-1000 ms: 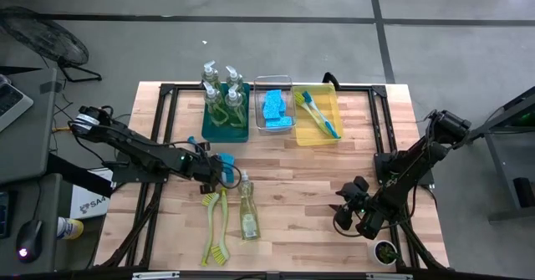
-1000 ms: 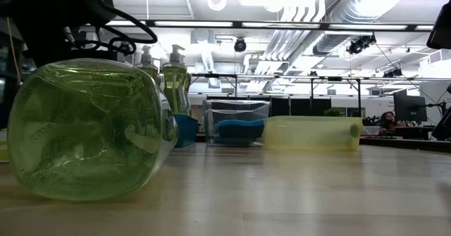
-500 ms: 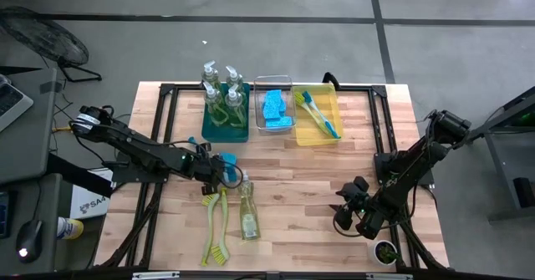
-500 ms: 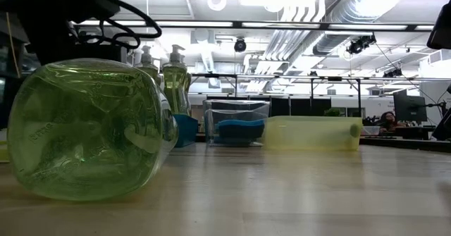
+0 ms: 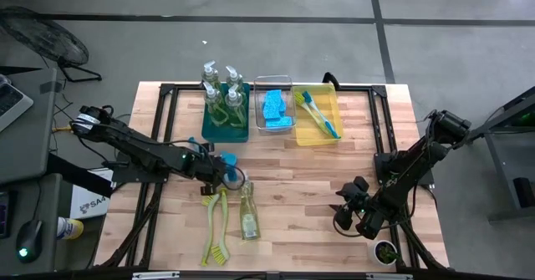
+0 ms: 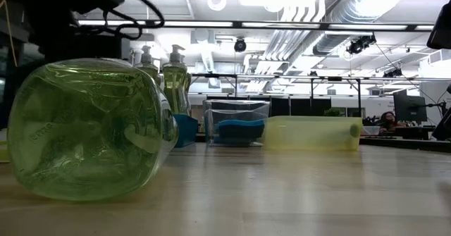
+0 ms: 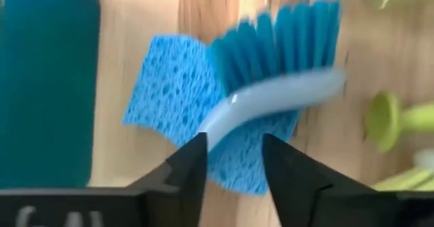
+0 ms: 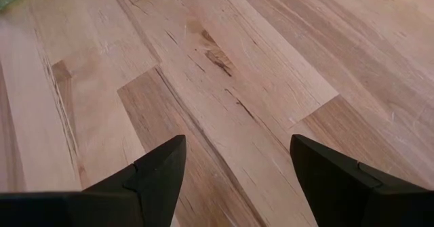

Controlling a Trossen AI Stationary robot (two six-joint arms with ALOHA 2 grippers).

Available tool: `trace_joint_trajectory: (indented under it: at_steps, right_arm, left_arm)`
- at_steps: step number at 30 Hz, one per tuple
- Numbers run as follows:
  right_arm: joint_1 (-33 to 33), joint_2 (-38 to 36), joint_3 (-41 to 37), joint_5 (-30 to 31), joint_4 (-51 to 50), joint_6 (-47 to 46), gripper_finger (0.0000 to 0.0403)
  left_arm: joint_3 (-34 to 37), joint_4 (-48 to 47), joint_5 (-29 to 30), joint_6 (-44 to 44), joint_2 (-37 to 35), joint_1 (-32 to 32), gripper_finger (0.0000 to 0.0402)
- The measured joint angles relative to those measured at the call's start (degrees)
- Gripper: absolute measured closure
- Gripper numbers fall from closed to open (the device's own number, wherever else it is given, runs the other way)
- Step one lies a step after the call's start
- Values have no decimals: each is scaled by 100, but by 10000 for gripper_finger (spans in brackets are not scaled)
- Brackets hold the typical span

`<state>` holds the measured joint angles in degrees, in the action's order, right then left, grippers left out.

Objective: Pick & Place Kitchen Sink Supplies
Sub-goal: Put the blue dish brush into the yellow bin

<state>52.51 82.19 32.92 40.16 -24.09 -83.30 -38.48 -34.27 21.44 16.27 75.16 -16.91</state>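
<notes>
Industrial lab or workshop: exposed ceiling ducts (image 6: 310, 17), strip lights, grey concrete floor (image 5: 251, 46)

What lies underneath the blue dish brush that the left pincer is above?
A blue sponge lies on the wooden table beneath the blue dish brush, which the left pincer is open above. The brush and fingers cover the sponge's middle; only its edges show.
</notes>
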Motion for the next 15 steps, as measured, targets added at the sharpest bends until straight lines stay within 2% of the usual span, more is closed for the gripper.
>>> trace_joint_trajectory:
  at_steps: [3,6,11,15]
  right_arm:
    - [-2,0,-1,5,-1,42,144]
    - [-2,0,-1,63,1,87,144]
    - [0,0,-1,83,7,89,144]
    - [-1,0,-1,50,23,89,144]
  left_arm:
    - [0,-241,10,-203,26,2,230]
    - [1,-312,151,-623,107,2,210]
    - [0,-372,441,-858,263,73,204]
    - [0,-447,415,-826,278,277,204]
